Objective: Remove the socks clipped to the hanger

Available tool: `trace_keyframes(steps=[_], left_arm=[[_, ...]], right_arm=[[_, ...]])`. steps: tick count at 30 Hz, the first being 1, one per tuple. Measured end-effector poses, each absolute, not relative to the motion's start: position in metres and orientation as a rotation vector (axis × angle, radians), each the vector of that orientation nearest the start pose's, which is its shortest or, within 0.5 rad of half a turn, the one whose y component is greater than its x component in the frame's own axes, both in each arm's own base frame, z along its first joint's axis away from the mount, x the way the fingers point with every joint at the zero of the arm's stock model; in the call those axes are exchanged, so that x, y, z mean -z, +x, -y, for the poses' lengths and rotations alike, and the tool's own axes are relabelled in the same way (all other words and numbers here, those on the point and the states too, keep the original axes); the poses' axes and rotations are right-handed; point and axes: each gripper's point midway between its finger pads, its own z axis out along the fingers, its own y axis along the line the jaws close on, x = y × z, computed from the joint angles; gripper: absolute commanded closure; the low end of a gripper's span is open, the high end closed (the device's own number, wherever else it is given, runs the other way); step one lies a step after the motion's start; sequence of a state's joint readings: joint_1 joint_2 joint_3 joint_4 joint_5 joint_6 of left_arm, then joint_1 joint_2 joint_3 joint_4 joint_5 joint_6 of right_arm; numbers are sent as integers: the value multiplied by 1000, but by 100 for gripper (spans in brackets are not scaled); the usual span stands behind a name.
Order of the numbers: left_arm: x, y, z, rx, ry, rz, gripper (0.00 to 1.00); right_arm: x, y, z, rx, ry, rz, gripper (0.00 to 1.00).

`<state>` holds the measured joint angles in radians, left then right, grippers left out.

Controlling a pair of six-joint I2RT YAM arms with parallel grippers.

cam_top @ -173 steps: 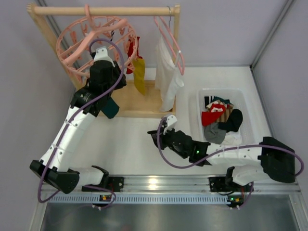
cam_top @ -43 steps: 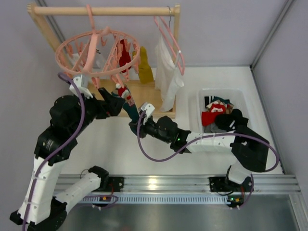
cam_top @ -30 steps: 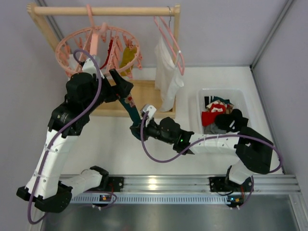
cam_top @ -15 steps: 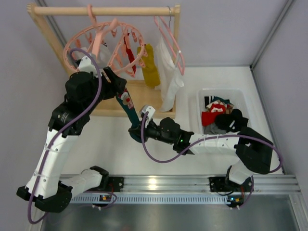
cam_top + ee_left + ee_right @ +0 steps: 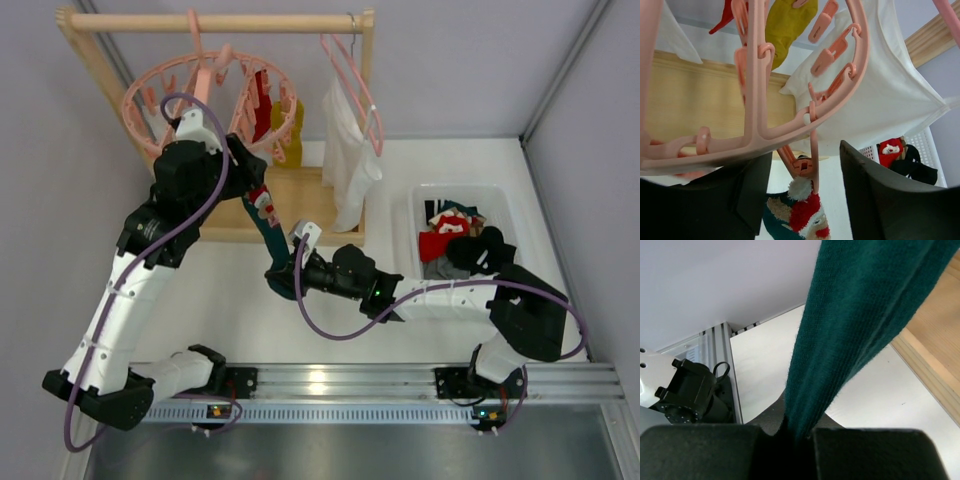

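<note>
Top view, against half a second back: the hanger (image 5: 143,88) has swung on the wooden rack (image 5: 220,22). Its ring sits more level and further left. The yellow sock (image 5: 283,118) has come in from beside the white cloth (image 5: 345,150) to hang close under the ring rim, and the red sock (image 5: 262,95) hangs just left of it.

The left tool (image 5: 250,172) has shifted slightly up and right. In its wrist view the left tool (image 5: 802,156) is open, one jaw on each side of a pink peg (image 5: 802,165) hanging from the hanger (image 5: 760,135), with a gap at both sides. Nothing is gripped.

The teal sock (image 5: 795,220), with its red and white cuff, hangs clipped in that peg.

The right tool (image 5: 278,275) is in nearly the same place as 1.4 s ago. It is closed tight on the lower end of the teal sock (image 5: 268,235). The right wrist view shows the teal sock (image 5: 860,315) pinched between the jaws of the right tool (image 5: 797,432).

The sock runs taut from the peg down to that tool, over the front edge of the wooden base (image 5: 300,200).

Other socks (image 5: 450,240) lie in the white bin (image 5: 415,200) on the surface, unchanged.
</note>
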<state>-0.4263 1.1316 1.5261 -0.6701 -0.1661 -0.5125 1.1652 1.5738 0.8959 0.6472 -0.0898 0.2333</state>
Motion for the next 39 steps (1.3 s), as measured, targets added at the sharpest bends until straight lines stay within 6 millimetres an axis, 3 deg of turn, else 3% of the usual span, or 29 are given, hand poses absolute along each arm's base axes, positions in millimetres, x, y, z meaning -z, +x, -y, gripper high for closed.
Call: trace_keyframes(steps=[9, 14, 20, 22, 26, 33, 35, 39], left_arm=[[-400, 318, 133, 492, -185, -1838, 50], [-402, 321, 135, 495, -176, -1828, 87], [-405, 326, 139, 510, -161, -1811, 90], [-405, 327, 140, 512, -161, -1810, 82], [-400, 327, 141, 520, -167, -1819, 54], [-375, 320, 150, 563, -144, -1881, 20], [-368, 314, 153, 586, -123, -1895, 2], [-353, 286, 156, 665, -68, -1914, 2]], right_arm=[[-226, 164, -468, -1186, -865, -1491, 100], [-226, 160, -469, -1206, -884, -1483, 100], [-208, 149, -464, -1214, -928, -1516, 100], [-201, 145, -458, -1211, -936, -1530, 100], [-195, 140, -432, -1171, -923, -1567, 100], [-235, 171, -358, -912, -656, -1670, 100], [-238, 185, -332, -817, -571, -1726, 100], [-228, 215, -270, -620, -415, -1841, 100]])
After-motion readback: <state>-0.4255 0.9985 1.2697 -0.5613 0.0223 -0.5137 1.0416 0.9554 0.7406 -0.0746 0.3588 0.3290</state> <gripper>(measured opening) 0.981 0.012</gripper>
